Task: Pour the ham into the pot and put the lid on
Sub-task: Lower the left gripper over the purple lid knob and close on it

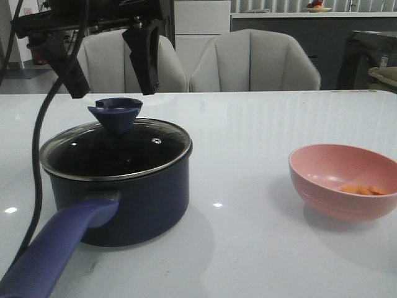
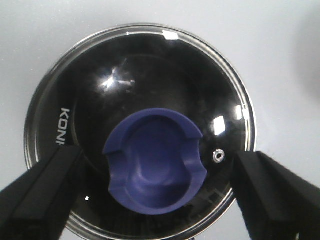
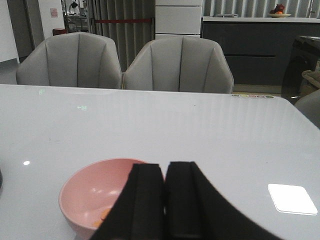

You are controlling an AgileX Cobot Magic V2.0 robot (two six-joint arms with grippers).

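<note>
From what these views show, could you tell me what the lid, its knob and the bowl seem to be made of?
Lid: clear glass, glossy, since the dark pot interior shows through and lights reflect; its rim looks like polished metal. Knob: matte blue-purple, probably silicone or plastic. Bowl: pink, smooth with a soft sheen, possibly plastic or glazed ceramic; the look leaves that open.

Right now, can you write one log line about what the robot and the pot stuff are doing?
lid: on pot | ham: in pink bowl, unpoured | left gripper: open above knob | right gripper: shut on bowl rim
</note>
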